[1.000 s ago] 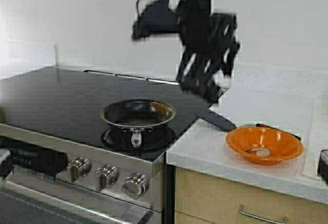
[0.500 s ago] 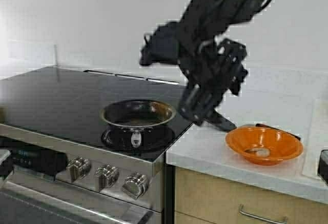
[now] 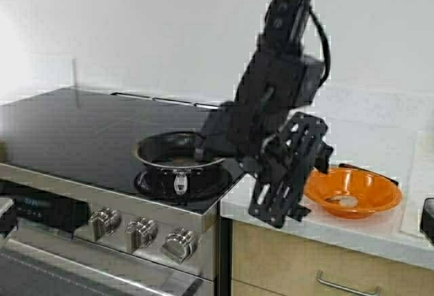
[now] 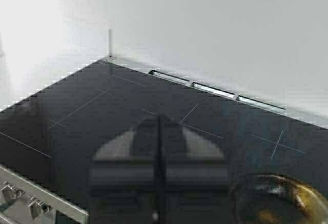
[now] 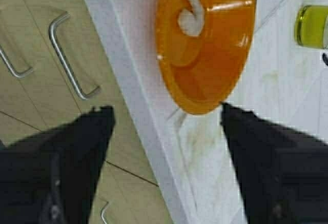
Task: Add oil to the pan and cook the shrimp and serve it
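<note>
The pan [image 3: 178, 152] sits on the front burner of the black stovetop, dark inside with a brownish sheen; it also shows in the left wrist view [image 4: 277, 201]. The shrimp [image 3: 346, 201] lies curled and pale in the orange bowl [image 3: 352, 189] on the counter, also visible as the shrimp [image 5: 192, 18] in the bowl [image 5: 205, 44]. The oil [image 5: 311, 26] shows as a yellow-green patch at the picture's edge. My right gripper [image 3: 274, 213] [image 5: 164, 119] hangs open over the counter's front edge, between pan and bowl, holding nothing. My left gripper [image 4: 159, 120] is shut and empty above the stovetop.
Stove knobs [image 3: 141, 231] line the stove's front panel. A white counter [image 3: 271, 198] adjoins the stove on the right, with wooden cabinet fronts and a metal drawer handle [image 5: 72, 60] below. A dark utensil handle [image 3: 369, 171] pokes out behind the orange bowl.
My right arm has come almost straight down to the counter edge just left of the orange bowl. Pan, bowl and shrimp have not moved.
</note>
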`<state>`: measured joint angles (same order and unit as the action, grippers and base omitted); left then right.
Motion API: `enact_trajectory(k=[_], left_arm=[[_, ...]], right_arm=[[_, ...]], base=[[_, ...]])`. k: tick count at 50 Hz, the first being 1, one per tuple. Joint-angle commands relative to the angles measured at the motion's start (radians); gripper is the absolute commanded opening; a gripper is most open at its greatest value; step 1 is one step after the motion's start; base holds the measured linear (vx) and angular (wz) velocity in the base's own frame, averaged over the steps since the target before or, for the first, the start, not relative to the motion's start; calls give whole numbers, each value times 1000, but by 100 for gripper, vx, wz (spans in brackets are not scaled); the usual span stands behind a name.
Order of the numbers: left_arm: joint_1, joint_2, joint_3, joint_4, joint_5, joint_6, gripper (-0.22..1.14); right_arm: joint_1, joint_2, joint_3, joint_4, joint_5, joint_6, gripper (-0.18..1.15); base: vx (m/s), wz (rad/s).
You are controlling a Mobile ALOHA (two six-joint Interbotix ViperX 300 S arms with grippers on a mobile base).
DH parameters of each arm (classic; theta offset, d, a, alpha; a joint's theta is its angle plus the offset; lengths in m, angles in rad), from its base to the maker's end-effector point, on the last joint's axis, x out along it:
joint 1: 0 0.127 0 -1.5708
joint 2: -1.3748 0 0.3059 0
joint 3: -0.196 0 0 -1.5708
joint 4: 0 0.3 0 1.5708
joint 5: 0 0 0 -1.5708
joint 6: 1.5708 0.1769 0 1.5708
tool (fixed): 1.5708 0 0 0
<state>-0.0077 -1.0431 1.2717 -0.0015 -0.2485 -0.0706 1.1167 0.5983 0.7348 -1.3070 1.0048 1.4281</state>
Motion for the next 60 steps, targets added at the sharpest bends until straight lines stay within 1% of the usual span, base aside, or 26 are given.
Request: enact_trajectory(k=[1,6,17,32,40,44,49,55,57,60], left_arm=[[2,3,-17,0,-3,0,3],[2,5,-17,-2,-3,0,3],[2,5,-17,-2,6,0,3],[2,8,-14,0,5,0,3],[2,9,-14,-2,6,0,3],[2,9,-15,0,6,0,3],[2,11,-15,0,6,0,3],[2,12,-15,0,6,0,3],[2,12,-15,-2,6,0,3],[2,12,-15,0,6,0,3]], right_arm=[[-60,28,-12,-54,12,32,95],[-110,63,-12,-97,11,54,95],[-183,115,-46,-183,11,72,94],[-242,150,-95,-230,-26,75,94],[-267,167,-110,-235,-63,75,89],[-275,172,-115,-235,-67,74,82],[-279,176,-120,-239,-69,71,68],[-279,178,-130,-239,-69,51,43],[-278,178,-135,-235,-69,35,32],[-278,176,-143,-233,-69,14,18]], base=[[0,0],[0,0],[0,0],[0,0],[0,0],[0,0],[0,0],[0,0],[0,0],[0,0]])
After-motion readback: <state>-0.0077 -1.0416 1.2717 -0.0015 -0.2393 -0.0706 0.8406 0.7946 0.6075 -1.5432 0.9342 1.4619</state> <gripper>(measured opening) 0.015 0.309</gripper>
